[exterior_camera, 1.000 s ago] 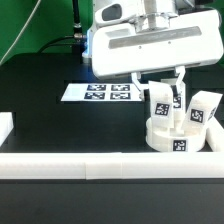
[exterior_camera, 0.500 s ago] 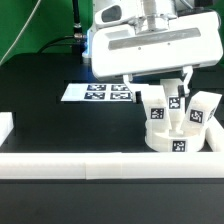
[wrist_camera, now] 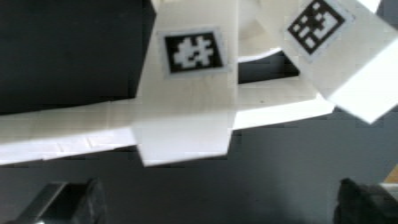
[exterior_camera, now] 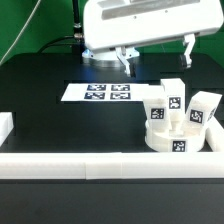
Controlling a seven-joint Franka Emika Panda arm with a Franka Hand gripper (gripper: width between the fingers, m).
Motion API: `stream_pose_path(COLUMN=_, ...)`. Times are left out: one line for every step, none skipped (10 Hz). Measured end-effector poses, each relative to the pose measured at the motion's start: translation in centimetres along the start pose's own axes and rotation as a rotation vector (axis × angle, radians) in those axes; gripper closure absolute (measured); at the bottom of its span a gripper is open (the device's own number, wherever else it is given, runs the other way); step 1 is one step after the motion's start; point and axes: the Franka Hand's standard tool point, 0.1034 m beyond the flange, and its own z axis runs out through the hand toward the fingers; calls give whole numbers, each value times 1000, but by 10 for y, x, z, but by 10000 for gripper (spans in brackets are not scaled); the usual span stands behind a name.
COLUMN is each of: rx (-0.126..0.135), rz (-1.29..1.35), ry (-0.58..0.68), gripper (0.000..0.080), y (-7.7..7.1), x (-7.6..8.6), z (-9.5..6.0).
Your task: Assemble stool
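Observation:
The round white stool seat (exterior_camera: 176,143) lies near the front rail, at the exterior view's right. Three blocky white legs stand on it: one at the front left (exterior_camera: 157,110), one behind it (exterior_camera: 172,97) and one leaning at the right (exterior_camera: 203,110). My gripper (exterior_camera: 157,55) hangs open and empty above the legs, its fingers spread wide. In the wrist view the gripper (wrist_camera: 222,205) is open, with two tagged legs below it, one in the middle (wrist_camera: 192,85) and one at the edge (wrist_camera: 329,45).
The marker board (exterior_camera: 100,93) lies flat on the black table, to the left of the stool in the exterior view. A long white border rail (exterior_camera: 90,166) runs along the front, with a short piece at the left edge (exterior_camera: 5,126).
My gripper was down around the front left leg. It has opened, let go of the leg and risen well above the stool. The legs stay standing on the seat.

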Motion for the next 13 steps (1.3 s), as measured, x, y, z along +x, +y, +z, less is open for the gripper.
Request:
stream_pose_path(rx=-2, rz=-1, ry=3, gripper=150, y=-1, x=-2, z=2)
stream_pose_path(rx=-1, rz=-1, ry=0, gripper=150, y=-1, x=-3, z=3)
stream_pose_path(rx=-1, rz=0, ry=0, gripper=150, y=0, x=-3, z=3)
stream_pose_path(rx=3, rz=1, ry=-11, gripper=150, y=-1, x=-4, z=3)
stream_pose_path(rx=6, rz=-5, ry=-26, gripper=150, y=0, x=-5, z=4)
stream_pose_path(rx=29, rz=-23, ry=-107, gripper=150, y=1, x=-8, z=7)
stream_pose_path(rx=54, rz=-49, ry=-205, gripper=150, y=4, x=-4, z=7)
stream_pose_path(rx=56, rz=-104, ry=-254, gripper=150, y=3, x=0, z=7)
stream_pose_path(rx=62, rz=-135, ry=-305, gripper=150, y=2, x=-1, z=8)
stream_pose_path(rx=80, rz=-162, ry=-412, gripper=150, y=0, x=-6, z=7)
stream_pose_path(rx=92, rz=-151, ry=-456, gripper=150, y=-3, x=-3, z=7)
stream_pose_path(rx=92, rz=-163, ry=-439, gripper=150, y=-2, x=0, z=9)
stream_pose_path(rx=98, rz=-189, ry=-440, gripper=150, y=-3, x=-1, z=9)
